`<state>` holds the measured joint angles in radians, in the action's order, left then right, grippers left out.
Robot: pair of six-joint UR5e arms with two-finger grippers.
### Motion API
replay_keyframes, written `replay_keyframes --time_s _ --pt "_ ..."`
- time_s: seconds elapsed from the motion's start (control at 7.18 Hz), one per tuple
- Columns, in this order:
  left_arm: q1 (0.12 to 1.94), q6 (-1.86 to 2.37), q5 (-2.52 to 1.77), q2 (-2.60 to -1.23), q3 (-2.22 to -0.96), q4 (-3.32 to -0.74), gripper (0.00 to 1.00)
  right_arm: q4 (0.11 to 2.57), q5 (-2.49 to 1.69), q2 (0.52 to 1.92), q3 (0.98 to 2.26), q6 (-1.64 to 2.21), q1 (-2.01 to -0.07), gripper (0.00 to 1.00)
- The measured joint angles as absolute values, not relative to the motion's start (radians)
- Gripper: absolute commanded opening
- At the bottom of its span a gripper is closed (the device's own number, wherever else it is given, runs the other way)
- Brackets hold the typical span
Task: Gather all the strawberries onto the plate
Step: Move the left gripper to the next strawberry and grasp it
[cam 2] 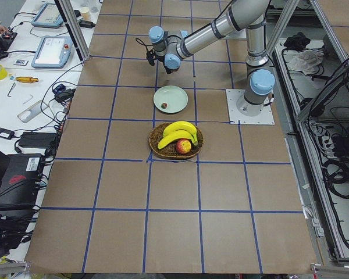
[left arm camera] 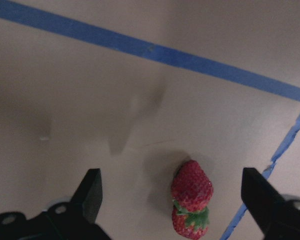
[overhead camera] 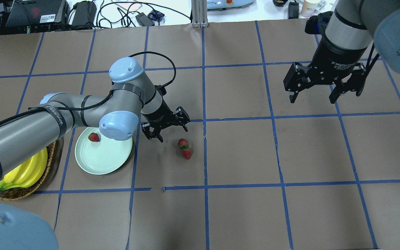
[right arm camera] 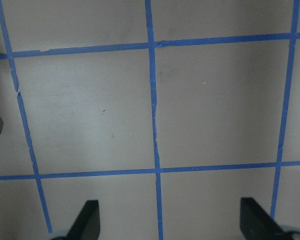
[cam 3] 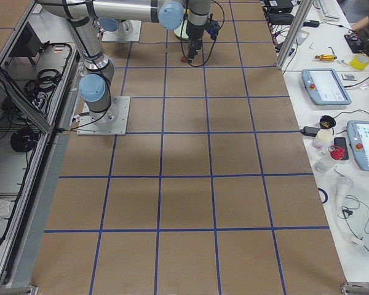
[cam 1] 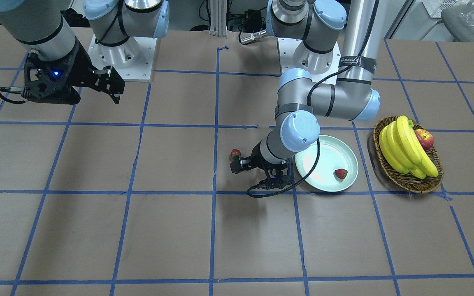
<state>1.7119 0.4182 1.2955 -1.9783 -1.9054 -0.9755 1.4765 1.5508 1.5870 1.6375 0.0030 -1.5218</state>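
Two strawberries lie touching each other on the brown table, right of the pale green plate. A third strawberry lies in the plate near its rim. My left gripper hangs open just above and beside the pair, holding nothing. In the left wrist view the pair of strawberries sits between the spread fingers, nearer the right one. My right gripper is open and empty, high over the table's far right. The front view shows one strawberry by the left gripper and one strawberry in the plate.
A brown wicker basket with bananas and an apple stands beside the plate, on the side away from the loose strawberries. Blue tape lines cross the table. My left arm's elbow overhangs the plate's edge.
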Motion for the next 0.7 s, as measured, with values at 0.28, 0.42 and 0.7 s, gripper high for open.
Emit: replay_keyframes --time_s 0.28,0.42,0.7 --pt "1.736 0.423 1.291 -1.998 -1.901 -0.979 0.48 1.48 1.549 1.585 1.631 0.009 -1.522 1.0" --pt "1.742 0.423 1.293 -2.0 -1.9 -0.985 0.08 1.481 1.554 1.585 1.627 0.013 -1.522 1.0" --pt "1.745 0.422 1.298 -2.0 -1.899 -1.003 0.0 1.486 1.563 1.589 1.624 0.015 -1.522 1.0"
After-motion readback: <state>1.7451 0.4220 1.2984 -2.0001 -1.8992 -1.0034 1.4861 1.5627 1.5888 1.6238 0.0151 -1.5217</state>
